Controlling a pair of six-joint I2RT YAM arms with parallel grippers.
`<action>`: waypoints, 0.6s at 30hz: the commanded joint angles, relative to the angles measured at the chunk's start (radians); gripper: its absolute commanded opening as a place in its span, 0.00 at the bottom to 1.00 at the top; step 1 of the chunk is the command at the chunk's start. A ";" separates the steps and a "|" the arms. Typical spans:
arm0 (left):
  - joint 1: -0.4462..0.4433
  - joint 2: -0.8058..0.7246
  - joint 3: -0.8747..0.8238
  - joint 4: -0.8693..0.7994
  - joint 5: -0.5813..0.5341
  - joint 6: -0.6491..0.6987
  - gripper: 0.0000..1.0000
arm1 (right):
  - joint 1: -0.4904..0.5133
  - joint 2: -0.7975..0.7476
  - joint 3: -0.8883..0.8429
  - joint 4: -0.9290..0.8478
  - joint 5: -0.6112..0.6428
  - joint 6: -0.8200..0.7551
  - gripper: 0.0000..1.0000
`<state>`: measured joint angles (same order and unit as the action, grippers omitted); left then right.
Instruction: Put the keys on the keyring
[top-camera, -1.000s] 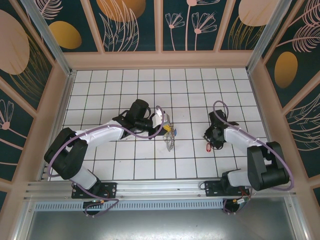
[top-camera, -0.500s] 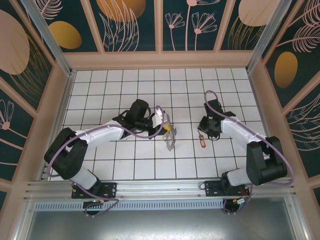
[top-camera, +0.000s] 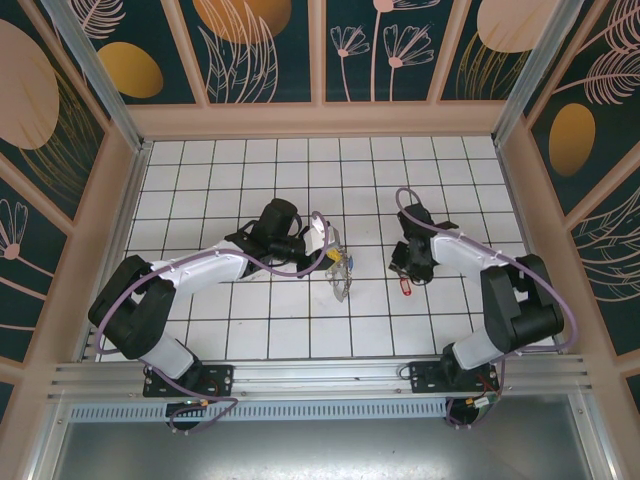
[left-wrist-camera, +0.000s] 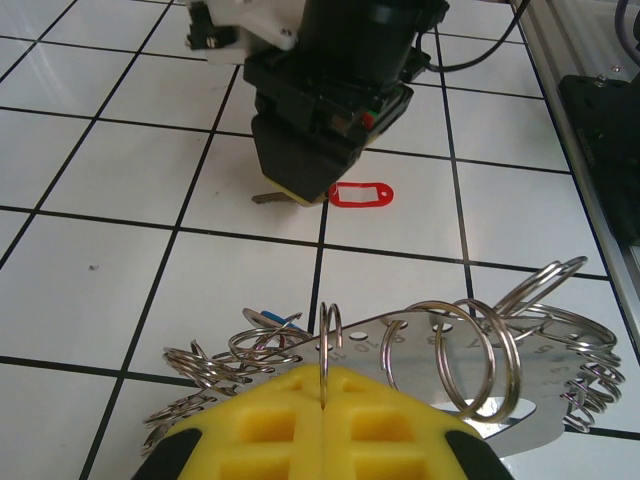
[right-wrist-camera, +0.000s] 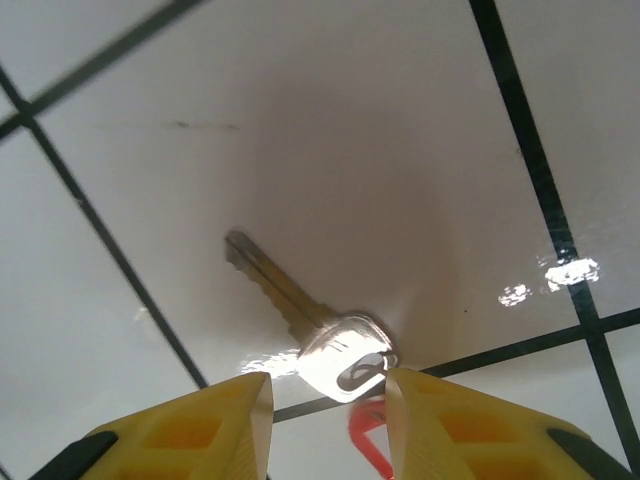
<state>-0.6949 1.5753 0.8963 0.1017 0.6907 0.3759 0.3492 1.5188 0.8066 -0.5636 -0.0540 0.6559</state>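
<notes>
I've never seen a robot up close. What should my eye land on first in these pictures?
Probably the keyring, a shiny metal piece fringed with wire loops, pinched in the left tool near the middle of the white tiled table. Just to its right, the right tool hangs open over a small silver key with a red tag, lying flat on a tile.

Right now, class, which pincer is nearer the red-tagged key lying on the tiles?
Right. The right pincer hangs just above the red-tagged key, jaws open either side of its head; the left pincer sits well off to its left, shut on the keyring.
</notes>
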 joint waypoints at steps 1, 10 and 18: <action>0.002 -0.017 0.024 0.015 0.007 -0.003 0.00 | 0.010 0.016 -0.014 -0.014 -0.004 -0.004 0.35; 0.002 -0.021 0.018 0.015 0.006 -0.006 0.00 | 0.014 -0.033 0.000 -0.030 0.040 0.000 0.21; 0.001 -0.015 0.021 0.013 0.009 -0.006 0.00 | 0.015 -0.068 -0.006 -0.065 0.129 0.019 0.22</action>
<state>-0.6949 1.5753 0.8963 0.1013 0.6907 0.3756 0.3580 1.4994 0.8024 -0.5903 0.0105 0.6609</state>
